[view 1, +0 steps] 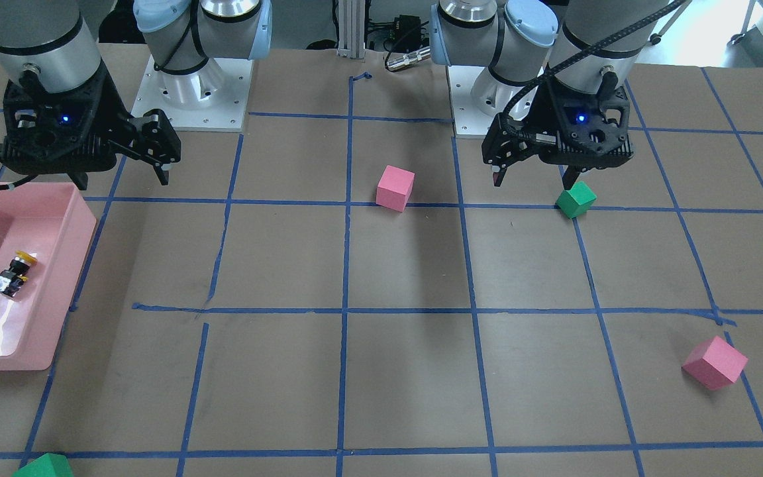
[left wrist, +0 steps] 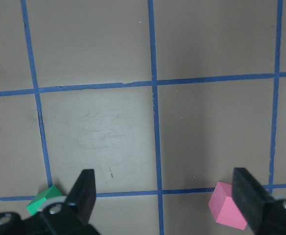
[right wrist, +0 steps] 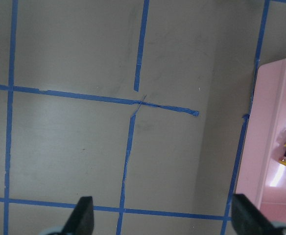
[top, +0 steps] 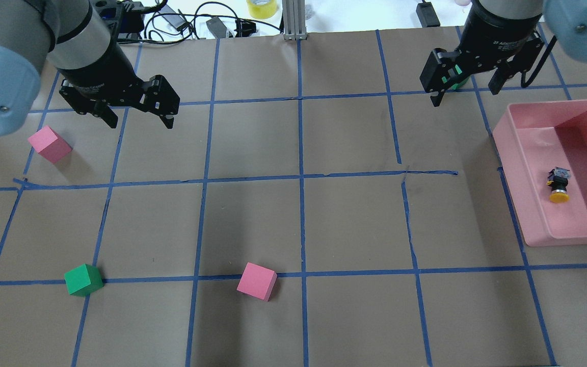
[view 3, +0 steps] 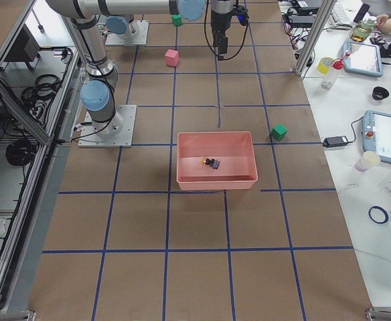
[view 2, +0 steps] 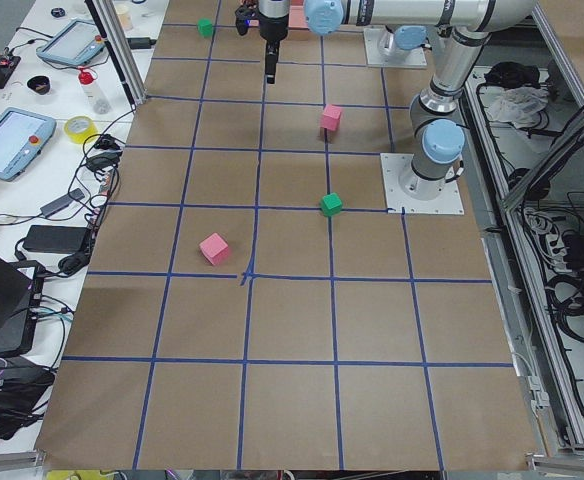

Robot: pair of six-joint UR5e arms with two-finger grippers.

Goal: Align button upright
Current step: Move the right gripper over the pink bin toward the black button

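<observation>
the button (top: 559, 184) is laid on its side (in the pink bin (top: 528, 193)); left gripper (top: 140, 122) and right gripper (top: 464, 97) are held spread apart.

I find the button (top: 559, 184) lying inside the bin (top: 530, 214). A corner cube (view 3: 279, 132) sits just beyond the bin's far left corner. My right gripper (top: 464, 96) hangs near the bin's left. Well off to the bin's left are the nearest cube (top: 257, 281), the middle cube (top: 83, 280), the farthest cube (top: 49, 144) and my left gripper (top: 141, 123).

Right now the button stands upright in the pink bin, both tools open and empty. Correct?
No. The button lies on its side in the pink bin, yellow cap pointing sideways; the overhead exterior view shows it. The left tool and right tool are open and empty.
</observation>
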